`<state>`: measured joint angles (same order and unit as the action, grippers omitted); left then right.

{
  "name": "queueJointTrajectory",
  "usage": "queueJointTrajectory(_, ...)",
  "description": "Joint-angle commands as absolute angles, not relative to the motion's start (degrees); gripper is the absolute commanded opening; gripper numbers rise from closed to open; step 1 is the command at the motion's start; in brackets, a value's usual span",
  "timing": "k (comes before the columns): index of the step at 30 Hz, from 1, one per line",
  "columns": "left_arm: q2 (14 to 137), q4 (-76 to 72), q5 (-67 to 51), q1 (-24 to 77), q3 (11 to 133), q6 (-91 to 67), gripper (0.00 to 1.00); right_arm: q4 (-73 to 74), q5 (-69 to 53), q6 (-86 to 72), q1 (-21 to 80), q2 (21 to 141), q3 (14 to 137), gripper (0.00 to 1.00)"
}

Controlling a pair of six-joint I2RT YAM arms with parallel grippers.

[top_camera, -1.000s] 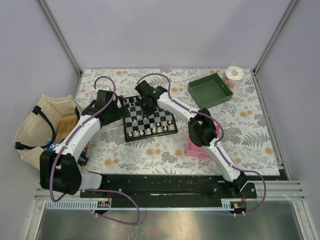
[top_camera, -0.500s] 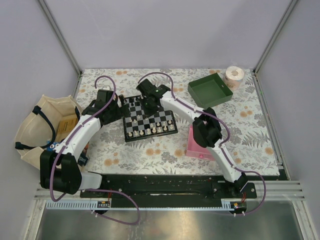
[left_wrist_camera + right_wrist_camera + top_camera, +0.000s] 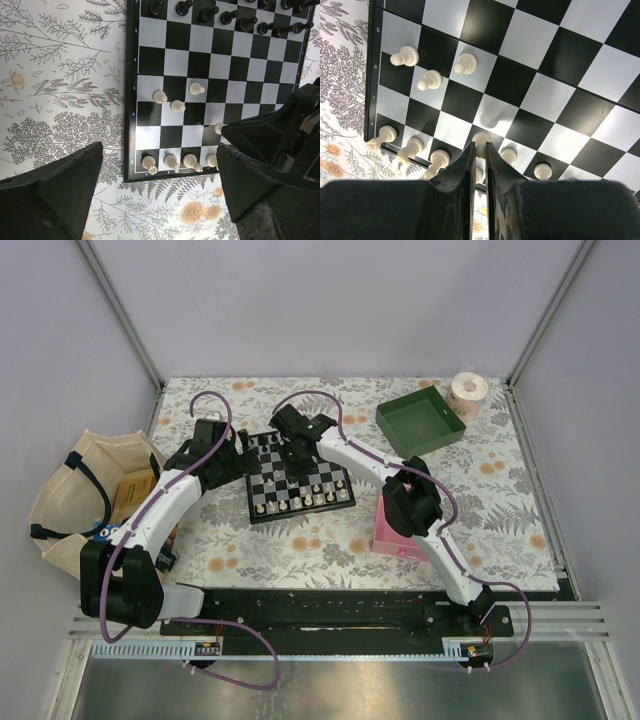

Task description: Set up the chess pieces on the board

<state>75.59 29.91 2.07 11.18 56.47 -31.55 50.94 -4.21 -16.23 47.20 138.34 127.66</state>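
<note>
Fingers [image 3: 461, 172] of the right gripper [image 3: 480, 150] are seen clamped on the round head of a cream-white piece [image 3: 481, 139], which is held over the board [image 3: 547, 65]. Its shadow is cast on the white square just beyond the fingertips. To either side of the fingertips, a row of cream-white pieces [image 3: 412, 146] is lined along the board's near edge, and three cream-white pawns [image 3: 430, 80] are grouped farther out to the left. The left gripper [image 3: 160, 145] is spread wide over the same end of the board, with nothing gripped. The edge row and the three pawns are framed between its fingers [image 3: 60, 195]. Black pieces [image 3: 207, 13] are ranged at the far end, well beyond both grippers.
</note>
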Motion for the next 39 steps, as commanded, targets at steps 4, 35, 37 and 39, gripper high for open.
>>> queueJointTrajectory(4, 75.8, 27.9, 1.6, 10.9, 56.5, -31.6, 0.99, 51.9, -5.3, -15.6, 48.1, 134.9, 126.7, 0.05)
queueJointTrajectory(35, 75.8, 27.9, 1.6, 10.9, 56.4, -31.7, 0.99, 51.1, -5.3, -16.8, 48.5, 134.9, 126.0, 0.21)
queueJointTrajectory(37, 75.8, 27.9, 1.6, 10.9, 56.3, -31.7, 0.99, 51.2, -5.3, -16.9, 48.5, 135.2, 126.7, 0.22)
queueJointTrajectory(39, 75.8, 27.9, 1.5, 10.9, 56.3, -31.7, 0.99, 51.2, -5.3, -16.9, 48.5, 135.3, 127.0, 0.24)
